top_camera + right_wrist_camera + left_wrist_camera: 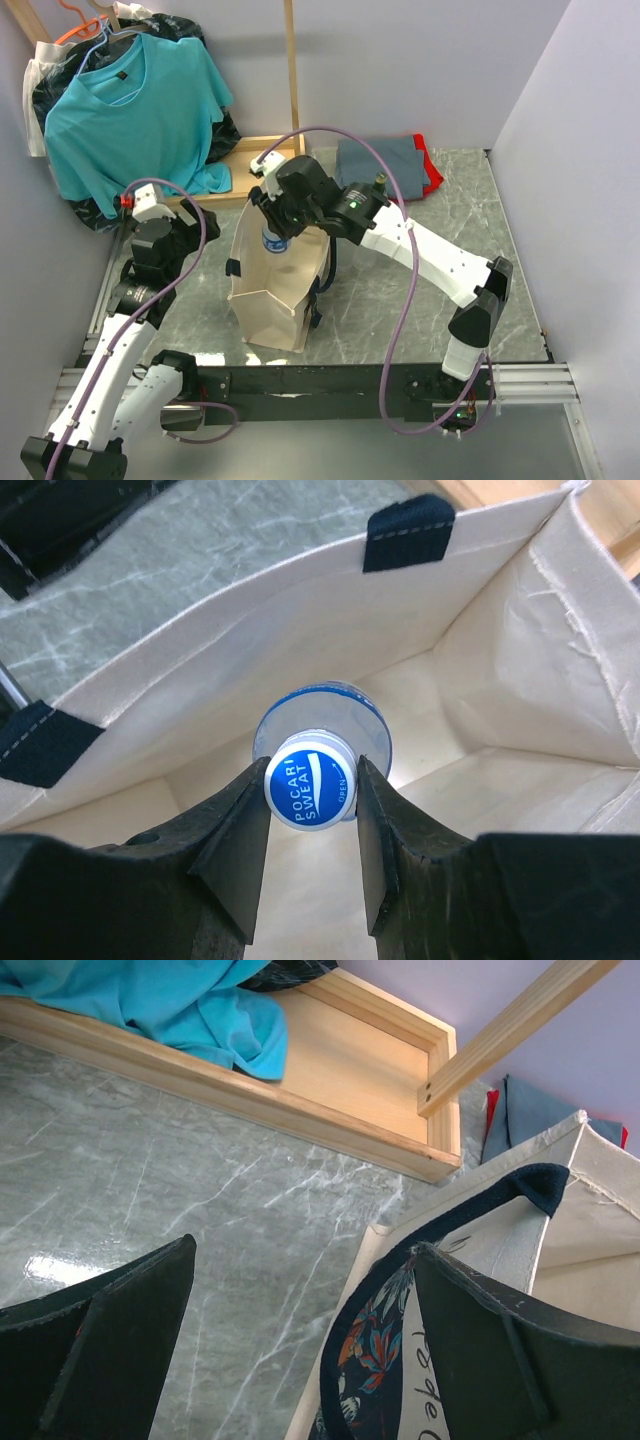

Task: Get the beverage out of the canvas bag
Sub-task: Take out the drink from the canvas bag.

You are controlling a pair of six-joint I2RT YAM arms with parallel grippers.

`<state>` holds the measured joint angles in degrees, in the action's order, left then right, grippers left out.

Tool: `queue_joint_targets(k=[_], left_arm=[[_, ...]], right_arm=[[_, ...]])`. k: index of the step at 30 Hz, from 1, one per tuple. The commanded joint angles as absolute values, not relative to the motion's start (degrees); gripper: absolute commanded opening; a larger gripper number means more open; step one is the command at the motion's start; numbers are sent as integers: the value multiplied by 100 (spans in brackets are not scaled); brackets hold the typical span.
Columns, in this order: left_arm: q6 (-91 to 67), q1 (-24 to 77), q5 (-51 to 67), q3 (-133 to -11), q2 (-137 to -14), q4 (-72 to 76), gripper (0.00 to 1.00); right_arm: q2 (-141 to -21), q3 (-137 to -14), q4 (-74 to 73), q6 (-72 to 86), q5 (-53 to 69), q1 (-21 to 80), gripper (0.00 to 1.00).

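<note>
The beige canvas bag (270, 300) stands upright and open in the middle of the table. Over its mouth my right gripper (310, 785) is shut on the blue cap of the beverage (310, 788), a clear bottle with a blue label (275, 241) that stands upright inside the bag (520, 650). The bottle's shoulder shows just at the bag's top rim. My left gripper (300, 1330) is open at the bag's left side. Its right finger (510, 1360) is short of the bag's wall (470, 1250), and its left finger (110, 1340) is over bare table.
A wooden rack base (240, 155) with an upright post stands behind the bag. A teal shirt (135, 105) hangs over a black plastic bag at the back left. Folded grey and red cloth (385, 165) lies at the back right. White walls close in on both sides.
</note>
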<state>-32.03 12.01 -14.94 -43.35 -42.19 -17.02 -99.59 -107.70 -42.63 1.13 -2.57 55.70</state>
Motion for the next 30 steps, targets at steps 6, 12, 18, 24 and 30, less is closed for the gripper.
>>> queue_joint_targets(k=[6,12,18,24,30], left_arm=[[-3410,1187,-1898,-4359,-4131,-1573,96],[-3604,1187,-2259,-4131,-3683,-1424,96],[-3691,1195,-2215,-4263,-3849,-1573,96],[-3683,1187,-2118,-4315,-3876,-1468,96],[-3735,1187,-2197,-4351,-3824,-1617,96]], right_arm=[[-9703,-11381,-3981,53,-185,5555,0],[-9957,-12032,-4605,62,-18,5546,0],[-9871,-12138,-4746,79,184,5555,0],[-9695,-12102,-4667,141,246,5555,0],[-9160,-11717,-4299,220,158,5599,0]])
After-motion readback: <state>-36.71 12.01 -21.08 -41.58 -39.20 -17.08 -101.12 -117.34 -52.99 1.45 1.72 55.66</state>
